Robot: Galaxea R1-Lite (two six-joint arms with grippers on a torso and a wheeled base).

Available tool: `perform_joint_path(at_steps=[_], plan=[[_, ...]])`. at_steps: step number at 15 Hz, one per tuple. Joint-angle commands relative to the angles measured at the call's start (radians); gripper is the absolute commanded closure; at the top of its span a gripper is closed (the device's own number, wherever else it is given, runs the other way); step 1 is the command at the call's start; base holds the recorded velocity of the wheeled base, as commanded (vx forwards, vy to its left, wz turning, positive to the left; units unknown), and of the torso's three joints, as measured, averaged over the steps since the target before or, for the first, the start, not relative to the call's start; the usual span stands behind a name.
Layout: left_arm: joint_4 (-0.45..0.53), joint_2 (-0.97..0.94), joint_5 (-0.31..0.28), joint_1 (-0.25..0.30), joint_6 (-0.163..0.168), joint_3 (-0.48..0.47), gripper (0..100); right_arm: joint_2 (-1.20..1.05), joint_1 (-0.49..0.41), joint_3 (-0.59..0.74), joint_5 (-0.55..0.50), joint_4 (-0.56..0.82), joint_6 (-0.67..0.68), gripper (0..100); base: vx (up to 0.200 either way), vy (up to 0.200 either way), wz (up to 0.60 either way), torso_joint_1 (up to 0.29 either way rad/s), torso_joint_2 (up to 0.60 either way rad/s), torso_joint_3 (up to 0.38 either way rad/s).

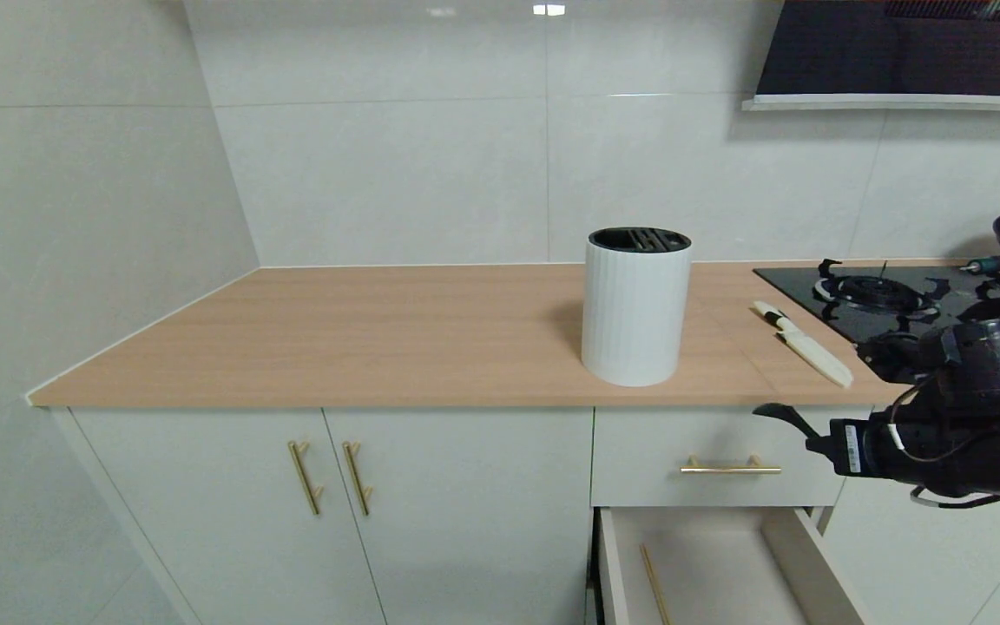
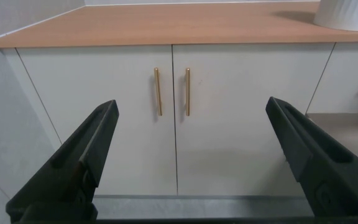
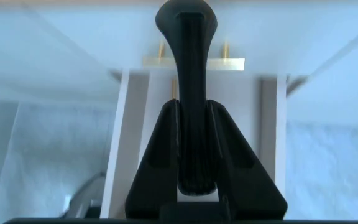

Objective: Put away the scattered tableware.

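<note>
Right gripper (image 3: 191,134) clamped on black utensil (image 3: 186,28), over open drawer (image 1: 708,555). Left gripper (image 2: 191,112) wide open, empty. Knife (image 1: 804,345) on counter, right of holder (image 1: 636,305). Risk: utensil gripped at one end may swing, clip drawer wall when released.

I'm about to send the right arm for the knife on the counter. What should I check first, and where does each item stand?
1. Knife free to reach: ok. It lies flat on the countertop between the white holder and the stove, with nothing on it.
2. Holder upright, slotted top facing up: ok.
3. Right gripper open for a grasp: not ok. Its fingers are closed on the black utensil.
4. Right gripper above counter height: not ok. It sits in front of the cabinet, about level with the countertop edge.
5. Left gripper out of the way: ok. It is open and faces the cabinet doors.
6. Lower drawer open: ok. A thin stick lies inside.
</note>
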Motion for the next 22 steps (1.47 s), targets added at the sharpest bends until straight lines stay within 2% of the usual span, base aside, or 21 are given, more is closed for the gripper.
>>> perform_joint_path(at_steps=[1,11,22], plan=[[0.001,0.001,0.0,0.0,0.0,0.0,0,-0.023,0.004,0.06,0.002,-0.001,-0.004,100,0.0,0.0,0.0,0.0,0.0,0.0],[-0.001,0.001,0.0,0.0,0.0,0.0,0,0.069,0.027,0.112,-0.005,-0.036,-0.009,100,0.0,0.0,0.0,0.0,0.0,0.0],[-0.001,0.001,0.0,0.0,0.0,0.0,0,0.181,0.027,0.14,-0.018,-0.151,-0.012,100,0.0,0.0,0.0,-0.01,0.02,0.013]])
